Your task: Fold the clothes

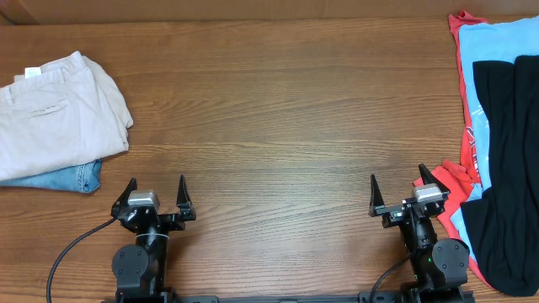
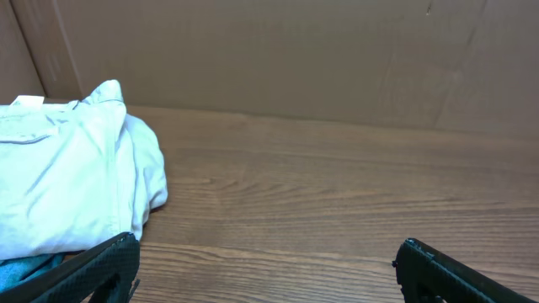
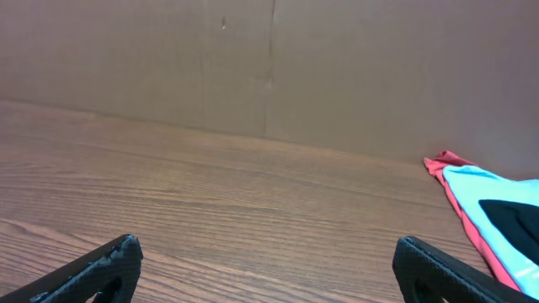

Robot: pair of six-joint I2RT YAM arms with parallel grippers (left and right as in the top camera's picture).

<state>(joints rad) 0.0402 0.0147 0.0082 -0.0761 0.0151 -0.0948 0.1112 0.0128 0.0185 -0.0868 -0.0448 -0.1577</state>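
Shorts (image 1: 59,105), white and folded, lie at the upper left of the frame on a denim-blue garment (image 1: 74,178); brush them and you could spill that stack. Your left claw (image 1: 157,185) and right claw (image 1: 397,187) stand spread wide at the lower edge, gripping nothing above the bench (image 1: 278,109). At far right, a black garment (image 1: 505,151) overlaps a light-blue garment (image 1: 493,42) and a red garment (image 1: 455,175), so one pinch may drag several.

Shorts (image 1: 59,105) lie on another garment (image 1: 76,178) at the tabletop's (image 1: 286,109) left; a pile of clothes (image 1: 505,126) lines its right edge.
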